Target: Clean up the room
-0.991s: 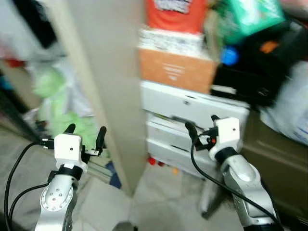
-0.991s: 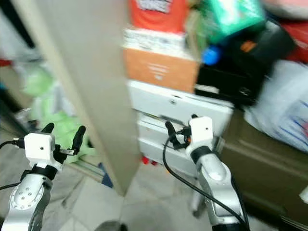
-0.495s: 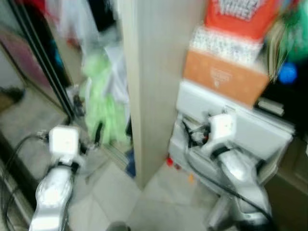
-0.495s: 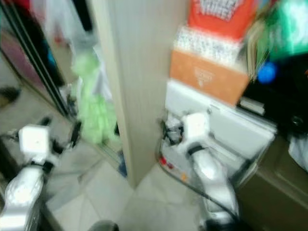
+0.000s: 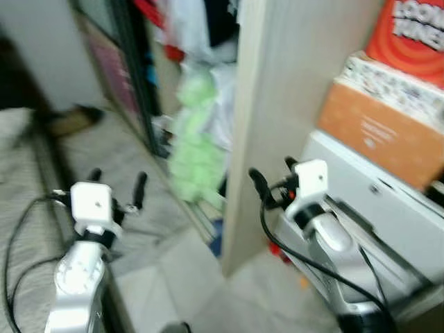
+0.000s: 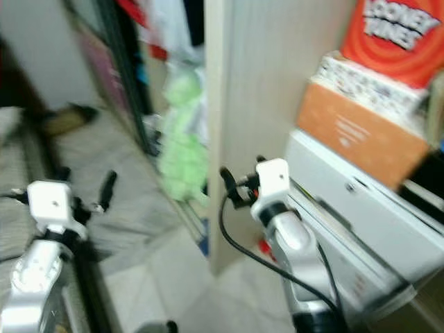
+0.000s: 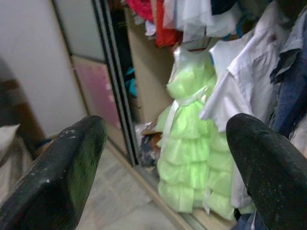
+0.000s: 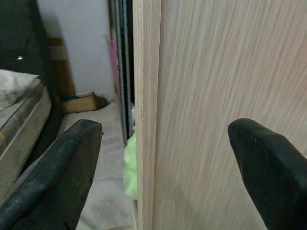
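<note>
- Travel looks like the step in hand: both arms are raised and carry nothing, the head views are blurred, and no item to tidy is singled out yet.
- Left gripper (image 5: 116, 186) hovers over the grey floor (image 5: 111, 149), fingers spread wide and empty; it points toward the open wardrobe (image 7: 144, 72).
- Right gripper (image 5: 272, 179) hangs just beside the edge of the light wooden panel (image 8: 211, 96), fingers also wide apart with nothing between them.
- Wardrobe contents: a pale green ruffled dress (image 7: 189, 153) hangs low inside, beside a white shirt (image 7: 240, 86), with red and white clothes higher up.
- On the robot's right, a white drawer unit (image 5: 374, 208) carries an orange-brown box (image 5: 378, 132), then a patterned box (image 5: 402, 83), then a red Looney Tunes box (image 5: 416, 31); what lies inside any of them cannot be told.
- A small dark thing (image 5: 73, 119) at the bottom of the head views is part of the robot, not a candidate for picking up.
- My judgement: the next move calls for steadying the view, choosing one loose item, and steering the right arm clear of the panel edge.
</note>
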Available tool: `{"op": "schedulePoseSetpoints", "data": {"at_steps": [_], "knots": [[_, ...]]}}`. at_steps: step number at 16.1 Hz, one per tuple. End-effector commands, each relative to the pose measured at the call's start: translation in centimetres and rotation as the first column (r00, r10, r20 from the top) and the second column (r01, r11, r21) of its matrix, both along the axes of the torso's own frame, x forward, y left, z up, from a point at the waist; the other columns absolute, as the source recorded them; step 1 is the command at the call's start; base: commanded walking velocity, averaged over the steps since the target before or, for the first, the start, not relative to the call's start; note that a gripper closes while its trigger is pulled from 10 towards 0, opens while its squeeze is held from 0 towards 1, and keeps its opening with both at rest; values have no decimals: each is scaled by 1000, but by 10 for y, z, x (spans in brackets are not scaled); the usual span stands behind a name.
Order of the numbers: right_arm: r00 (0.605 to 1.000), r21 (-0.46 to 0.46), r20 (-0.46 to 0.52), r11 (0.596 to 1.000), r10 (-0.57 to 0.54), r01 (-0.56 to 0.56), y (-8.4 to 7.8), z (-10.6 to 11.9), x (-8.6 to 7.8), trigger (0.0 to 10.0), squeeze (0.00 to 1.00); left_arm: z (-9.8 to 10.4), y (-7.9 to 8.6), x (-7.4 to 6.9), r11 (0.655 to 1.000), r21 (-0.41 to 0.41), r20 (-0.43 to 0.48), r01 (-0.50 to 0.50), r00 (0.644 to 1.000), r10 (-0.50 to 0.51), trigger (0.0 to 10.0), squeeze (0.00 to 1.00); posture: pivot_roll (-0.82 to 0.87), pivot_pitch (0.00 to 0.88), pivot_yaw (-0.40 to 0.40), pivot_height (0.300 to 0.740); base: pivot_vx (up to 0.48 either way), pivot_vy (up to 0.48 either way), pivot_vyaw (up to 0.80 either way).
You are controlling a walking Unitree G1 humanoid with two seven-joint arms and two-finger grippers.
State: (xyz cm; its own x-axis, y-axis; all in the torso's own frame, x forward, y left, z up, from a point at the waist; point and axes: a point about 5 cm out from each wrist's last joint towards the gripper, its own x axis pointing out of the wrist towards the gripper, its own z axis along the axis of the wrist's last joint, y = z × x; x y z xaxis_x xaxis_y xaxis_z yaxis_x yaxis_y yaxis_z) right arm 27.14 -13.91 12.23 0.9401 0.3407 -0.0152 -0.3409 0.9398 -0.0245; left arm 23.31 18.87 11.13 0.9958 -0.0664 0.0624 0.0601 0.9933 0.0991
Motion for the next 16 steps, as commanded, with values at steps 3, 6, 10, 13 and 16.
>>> {"op": "schedulePoseSetpoints", "data": {"at_steps": [3, 6, 10, 13, 16], "knots": [[1000, 8, 8, 1000, -3, 3, -1, 2, 2, 10000, 0, 2, 0, 2, 1000, 4, 8, -10, 1000, 10, 10000, 0, -58, 0, -27, 740, 0, 0, 800], [1000, 7, 8, 1000, -3, 3, -1, 2, 2, 10000, 0, 2, 0, 3, 1000, 7, 8, -15, 1000, 15, 10000, 0, -58, 0, -27, 740, 0, 0, 800], [1000, 29, 0, 999, 20, -20, 0, 2, 3, 10000, 0, 2, -2, 4, 1000, 23, 4, -14, 1000, 14, 10000, 0, -61, 0, -29, 740, 0, 0, 689], [999, -1, -25, 1000, 22, -22, -4, -3, -1, 10000, 0, 1, -3, 5, 999, 32, 4, -14, 1000, 14, 10000, 0, -59, 0, -31, 740, 0, 0, 529], [999, 14, -44, 1000, 0, 1, -12, -5, -1, 10000, 0, 1, -3, 6, 999, 32, 4, -9, 1000, 9, 10000, 0, -63, 0, -30, 740, 0, -320, 204]]}}
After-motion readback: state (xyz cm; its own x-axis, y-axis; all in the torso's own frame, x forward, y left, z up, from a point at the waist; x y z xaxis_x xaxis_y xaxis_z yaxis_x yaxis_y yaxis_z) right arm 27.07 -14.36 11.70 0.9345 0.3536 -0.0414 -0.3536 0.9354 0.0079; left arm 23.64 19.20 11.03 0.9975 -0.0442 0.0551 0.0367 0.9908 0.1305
